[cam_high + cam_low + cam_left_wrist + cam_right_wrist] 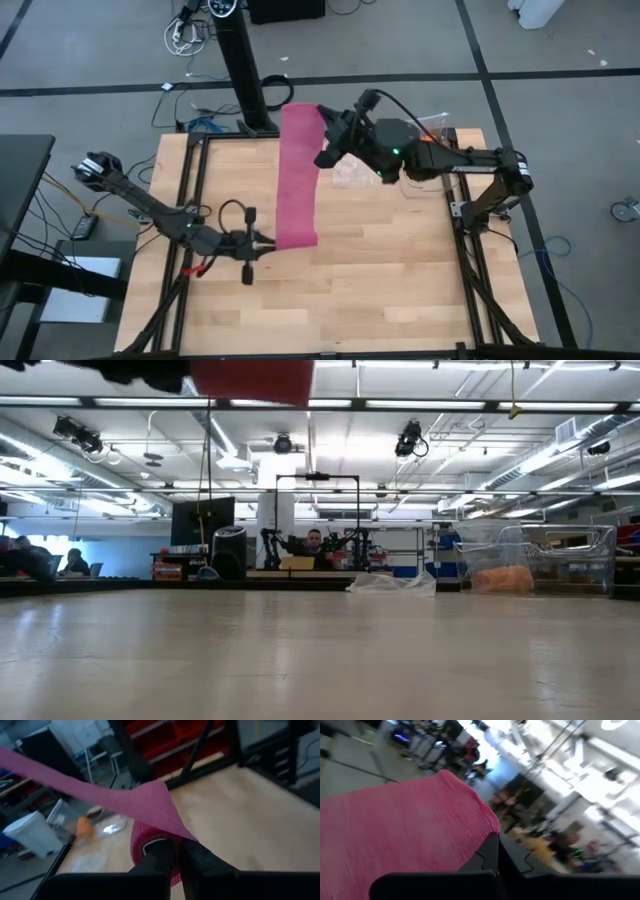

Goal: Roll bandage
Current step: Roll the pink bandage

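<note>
High view, starting at the near edge of the bench point(380, 290): the left claw point(268, 243) is held well above the boards on the left-hand side, its fingers closed on the near end of the bandage point(298, 175). The left wrist view confirms this, with both dark fingers point(159, 857) pressed together on a folded or partly rolled pink end point(150, 837), and the rest of the strip running away from them, clear of the bench surface. From that grip the magenta strip runs as one flat, unrolled band toward the far edge of the bench, held taut between the two arms. At its far end the right claw point(326, 128) is raised above the back of the bench, clamped on the bandage; the right wrist view shows its fingers point(490, 852) closed over the fabric edge point(410, 830). Just beside the right arm lies a clear plastic bag point(352, 175) on the boards. Low view shows the lifted pink end point(252, 380) high up, and a clear bin point(535, 560) with an orange item point(500, 578) beyond the bench.
</note>
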You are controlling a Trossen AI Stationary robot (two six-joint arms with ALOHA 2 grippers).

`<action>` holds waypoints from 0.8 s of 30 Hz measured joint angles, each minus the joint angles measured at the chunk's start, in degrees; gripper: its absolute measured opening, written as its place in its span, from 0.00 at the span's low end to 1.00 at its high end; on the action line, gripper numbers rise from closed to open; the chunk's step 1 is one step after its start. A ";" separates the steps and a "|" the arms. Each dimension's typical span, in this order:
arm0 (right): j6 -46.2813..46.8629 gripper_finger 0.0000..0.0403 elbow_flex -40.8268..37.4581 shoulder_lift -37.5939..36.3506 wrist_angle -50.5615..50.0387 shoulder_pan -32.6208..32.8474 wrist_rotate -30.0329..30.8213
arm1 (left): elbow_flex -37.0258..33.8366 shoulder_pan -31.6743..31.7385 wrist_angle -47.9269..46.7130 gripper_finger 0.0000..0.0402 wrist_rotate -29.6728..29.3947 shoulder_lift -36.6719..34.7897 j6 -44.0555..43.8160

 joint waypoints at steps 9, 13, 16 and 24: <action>21.58 0.05 -3.37 0.02 -12.83 -6.41 -17.38 | 6.42 -4.57 -4.72 0.05 -1.13 -1.98 1.53; 26.20 0.11 -6.20 0.02 -14.84 -7.92 -22.01 | 11.60 -4.45 -12.13 0.05 -1.30 -2.08 -1.50; 27.14 0.18 -7.88 0.07 -16.67 -8.35 -22.74 | 15.30 -4.48 -16.60 0.05 -1.24 -2.02 -2.97; 29.34 0.40 -8.00 -0.67 -22.66 -7.26 -22.93 | 20.58 -4.48 -21.23 0.05 -0.65 -2.08 -4.78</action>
